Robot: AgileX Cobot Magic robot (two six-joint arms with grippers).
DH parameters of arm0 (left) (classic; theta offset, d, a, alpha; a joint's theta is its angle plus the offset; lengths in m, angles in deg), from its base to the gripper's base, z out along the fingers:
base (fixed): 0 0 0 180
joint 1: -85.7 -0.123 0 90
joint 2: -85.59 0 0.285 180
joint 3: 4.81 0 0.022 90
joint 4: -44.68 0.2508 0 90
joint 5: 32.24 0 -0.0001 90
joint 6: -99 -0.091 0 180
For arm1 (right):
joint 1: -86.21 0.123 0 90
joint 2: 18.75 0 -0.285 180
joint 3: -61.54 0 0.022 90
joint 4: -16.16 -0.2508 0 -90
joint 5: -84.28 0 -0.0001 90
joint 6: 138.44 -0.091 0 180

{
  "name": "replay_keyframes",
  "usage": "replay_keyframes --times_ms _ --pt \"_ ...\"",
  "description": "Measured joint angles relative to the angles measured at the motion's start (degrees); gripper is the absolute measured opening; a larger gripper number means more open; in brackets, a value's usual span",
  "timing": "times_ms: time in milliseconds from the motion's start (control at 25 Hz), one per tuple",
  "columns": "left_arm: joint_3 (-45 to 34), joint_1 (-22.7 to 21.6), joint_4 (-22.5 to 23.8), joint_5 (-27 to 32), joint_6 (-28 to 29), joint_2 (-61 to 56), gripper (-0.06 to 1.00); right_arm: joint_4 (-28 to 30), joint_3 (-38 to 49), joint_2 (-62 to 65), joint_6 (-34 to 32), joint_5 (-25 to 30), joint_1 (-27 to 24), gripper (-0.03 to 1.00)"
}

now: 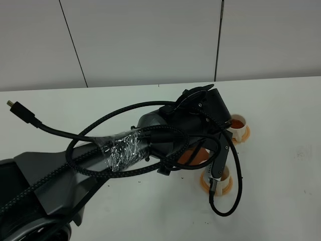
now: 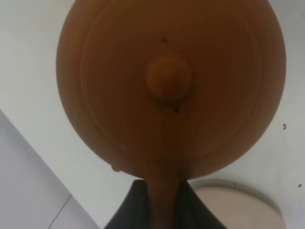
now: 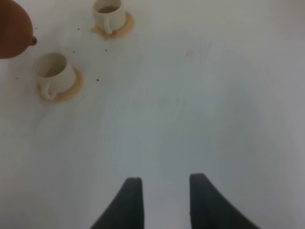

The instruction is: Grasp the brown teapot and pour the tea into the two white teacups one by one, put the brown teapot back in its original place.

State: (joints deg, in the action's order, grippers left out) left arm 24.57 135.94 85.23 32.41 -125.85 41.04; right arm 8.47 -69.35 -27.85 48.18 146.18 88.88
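The brown teapot (image 2: 171, 90) fills the left wrist view, seen from above with its knobbed lid. My left gripper (image 2: 162, 188) is shut on its loop handle. From high up, the left arm (image 1: 195, 118) hides most of the teapot (image 1: 193, 156). Two white teacups on orange saucers stand just right of it: the far teacup (image 1: 237, 125) (image 3: 108, 14) holds brown tea, and the near teacup (image 1: 223, 176) (image 3: 53, 74) is partly hidden by the arm. The beige coaster (image 2: 238, 206) lies beside the teapot. My right gripper (image 3: 164, 195) is open over bare table.
The white table (image 1: 281, 165) runs to a pale wall at the back. Thick black cables (image 1: 100, 150) loop off the left arm over the table's left half. A few dark specks dot the surface near the cups.
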Motion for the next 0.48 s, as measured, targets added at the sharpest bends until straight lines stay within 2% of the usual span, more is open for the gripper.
replay_keyframes --times_ms 480 --pt "0.0 0.76 1.59 -0.05 -1.06 0.0 0.16 -0.04 0.0 0.0 0.0 0.0 0.0 0.24"
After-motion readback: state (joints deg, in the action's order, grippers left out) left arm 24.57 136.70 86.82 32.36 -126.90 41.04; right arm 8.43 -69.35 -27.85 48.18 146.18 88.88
